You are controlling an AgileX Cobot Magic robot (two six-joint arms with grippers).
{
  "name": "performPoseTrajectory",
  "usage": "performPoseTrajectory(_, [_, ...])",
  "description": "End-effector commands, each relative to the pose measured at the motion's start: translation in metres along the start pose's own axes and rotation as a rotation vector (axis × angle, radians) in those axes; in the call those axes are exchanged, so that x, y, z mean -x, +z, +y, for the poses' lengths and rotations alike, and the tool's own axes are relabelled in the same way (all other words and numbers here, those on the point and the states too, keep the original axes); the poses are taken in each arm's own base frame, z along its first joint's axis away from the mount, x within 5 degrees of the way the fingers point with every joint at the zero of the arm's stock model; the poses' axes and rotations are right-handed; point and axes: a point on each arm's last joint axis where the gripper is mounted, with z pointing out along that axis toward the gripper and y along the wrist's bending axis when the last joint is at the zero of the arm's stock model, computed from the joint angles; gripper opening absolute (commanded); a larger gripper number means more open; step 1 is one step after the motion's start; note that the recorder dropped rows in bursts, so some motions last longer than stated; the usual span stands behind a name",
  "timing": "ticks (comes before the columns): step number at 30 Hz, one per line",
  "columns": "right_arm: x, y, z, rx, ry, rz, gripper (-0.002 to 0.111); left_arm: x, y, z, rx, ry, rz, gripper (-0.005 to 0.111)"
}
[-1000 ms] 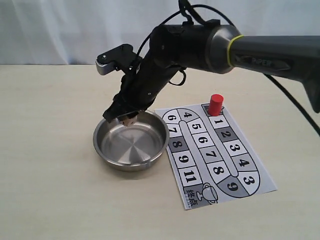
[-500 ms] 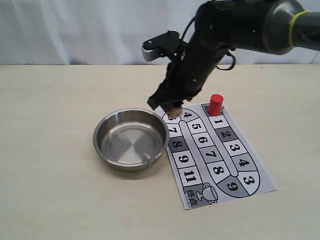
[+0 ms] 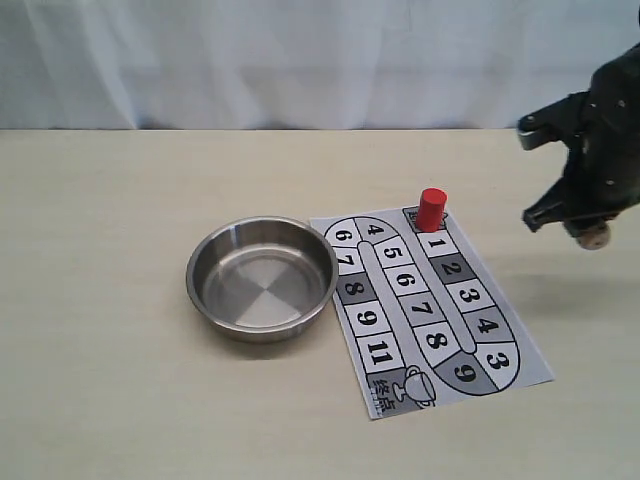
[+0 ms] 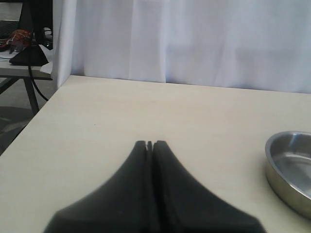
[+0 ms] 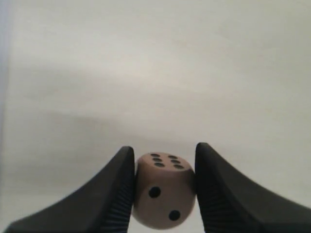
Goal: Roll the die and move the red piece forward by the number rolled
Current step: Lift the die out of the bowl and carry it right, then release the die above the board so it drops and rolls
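The tan die (image 5: 164, 189) sits pinched between the two black fingers of my right gripper (image 5: 164, 182), its two-pip face toward the camera and a six-pip face beside it. In the exterior view that gripper (image 3: 592, 236) hangs above the table at the far right, with the die (image 3: 596, 238) showing at its tip. The red piece (image 3: 431, 209) stands upright at the top of the numbered board (image 3: 425, 305), just above square 1. My left gripper (image 4: 150, 144) is shut with nothing in it, over bare table left of the bowl.
A steel bowl (image 3: 262, 278) lies to the left of the board, holding nothing; its rim (image 4: 291, 167) shows in the left wrist view. A white curtain closes off the back. The table's left edge, with a stand beyond it, appears in the left wrist view.
My right arm has swung from over the bowl, across the board, to the far right of the table, carrying the die with it. The red piece has not moved.
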Motion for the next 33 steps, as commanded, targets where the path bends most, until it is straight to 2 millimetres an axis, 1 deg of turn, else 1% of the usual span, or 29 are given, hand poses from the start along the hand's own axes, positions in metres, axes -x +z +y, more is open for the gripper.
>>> performPoseTrajectory(1, [-0.017, 0.011, -0.039, -0.145, 0.046, 0.015, 0.004, 0.003, -0.001, 0.000, -0.002, -0.005, -0.018, 0.000])
performPoseTrajectory(7, [-0.033, 0.021, -0.073, -0.173, 0.126, 0.033, 0.004, 0.003, -0.001, 0.000, -0.002, -0.005, -0.018, 0.000])
performPoseTrajectory(10, [-0.039, 0.024, -0.081, -0.154, 0.182, 0.036, 0.004, 0.003, -0.001, 0.000, -0.002, -0.005, -0.018, 0.000])
performPoseTrajectory(14, [-0.035, 0.025, -0.078, -0.114, 0.211, -0.009, 0.004, 0.003, -0.001, 0.000, -0.002, -0.005, -0.018, 0.000])
performPoseTrajectory(16, [-0.031, 0.025, -0.073, -0.069, 0.225, -0.039, 0.004, 0.003, -0.001, 0.000, -0.002, -0.005, -0.018, 0.000])
performPoseTrajectory(18, [-0.029, 0.026, -0.065, 0.022, 0.229, -0.052, 0.005, 0.003, -0.001, 0.000, -0.002, -0.005, -0.018, 0.000])
performPoseTrajectory(20, [-0.026, 0.025, -0.051, 0.177, 0.233, -0.062, 0.010, 0.003, -0.001, 0.000, -0.002, -0.005, -0.018, 0.000])
performPoseTrajectory(21, [-0.025, 0.023, -0.042, 0.277, 0.227, -0.068, 0.015, 0.003, -0.001, 0.000, -0.002, -0.005, -0.018, 0.000])
performPoseTrajectory(23, [-0.022, 0.015, -0.024, 0.495, 0.169, -0.094, 0.030, 0.003, -0.001, 0.000, -0.002, -0.005, -0.018, 0.000])
performPoseTrajectory(24, [-0.020, 0.011, -0.018, 0.570, 0.142, -0.121, 0.040, 0.003, -0.001, 0.000, -0.002, -0.007, -0.018, 0.000])
performPoseTrajectory(25, [-0.017, 0.008, -0.014, 0.635, 0.129, -0.161, 0.052, 0.003, -0.001, 0.000, -0.002, -0.007, -0.018, 0.000])
performPoseTrajectory(26, [-0.014, 0.005, -0.012, 0.669, 0.149, -0.190, 0.066, 0.003, -0.001, 0.000, -0.002, -0.007, -0.018, 0.000])
performPoseTrajectory(28, [-0.011, 0.005, -0.013, 0.667, 0.197, -0.209, 0.089, 0.003, -0.001, 0.000, -0.002, -0.007, -0.018, 0.000])
performPoseTrajectory(29, [-0.011, 0.006, -0.014, 0.656, 0.207, -0.206, 0.098, 0.003, -0.001, 0.000, -0.002, -0.007, -0.018, 0.000])
performPoseTrajectory(31, [-0.013, 0.008, -0.016, 0.621, 0.209, -0.177, 0.107, 0.003, -0.001, 0.000, -0.002, -0.007, -0.018, 0.000])
performPoseTrajectory(33, [-0.016, 0.010, -0.018, 0.589, 0.201, -0.149, 0.107, 0.003, -0.001, 0.000, -0.002, -0.007, -0.018, 0.000])
